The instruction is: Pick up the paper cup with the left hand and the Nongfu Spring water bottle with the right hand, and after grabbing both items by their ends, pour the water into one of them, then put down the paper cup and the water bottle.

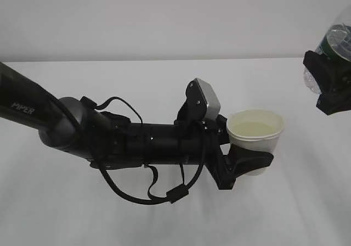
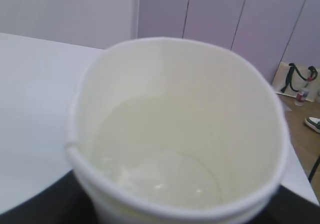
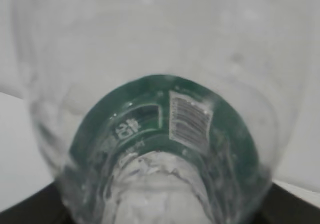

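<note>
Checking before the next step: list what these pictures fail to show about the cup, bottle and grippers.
- Bottle: exterior view, cut off by the right edge; neck unseen.
- Bottle's water level: right wrist view, too close and blurred.
- Right gripper: exterior view, partly cut off.
- Cup base: exterior view, partly hidden behind the left gripper.
- Left gripper's fingers: left wrist view, hidden behind the cup.

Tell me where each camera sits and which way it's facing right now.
Exterior: raised, slanting down at the table; shows left hand gripping the paper cup, right hand at the right edge.
Left wrist: behind the cup, looking into the water.
Right wrist: along the water bottle.
Shared: cup and bottle.
</note>
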`<action>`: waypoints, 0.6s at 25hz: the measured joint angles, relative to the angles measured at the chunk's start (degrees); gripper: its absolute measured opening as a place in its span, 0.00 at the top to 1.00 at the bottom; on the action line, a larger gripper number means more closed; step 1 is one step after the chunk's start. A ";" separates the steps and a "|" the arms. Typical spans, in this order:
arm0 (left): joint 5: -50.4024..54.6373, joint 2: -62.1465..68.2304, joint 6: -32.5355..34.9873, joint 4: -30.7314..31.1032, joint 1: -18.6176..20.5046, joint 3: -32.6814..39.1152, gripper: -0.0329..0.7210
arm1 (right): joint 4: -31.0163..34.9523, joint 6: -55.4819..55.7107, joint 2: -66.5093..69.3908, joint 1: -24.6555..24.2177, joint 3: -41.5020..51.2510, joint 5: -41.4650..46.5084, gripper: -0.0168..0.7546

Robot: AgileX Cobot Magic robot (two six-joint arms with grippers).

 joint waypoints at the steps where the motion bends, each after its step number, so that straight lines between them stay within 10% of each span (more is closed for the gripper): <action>1: 0.00 0.00 0.00 -0.45 0.00 0.00 0.36 | 0.66 0.09 0.00 0.00 0.39 0.00 0.41; 15: 1.26 0.00 0.00 -2.62 0.00 0.00 0.36 | 11.15 0.22 5.78 0.00 3.77 -3.56 0.42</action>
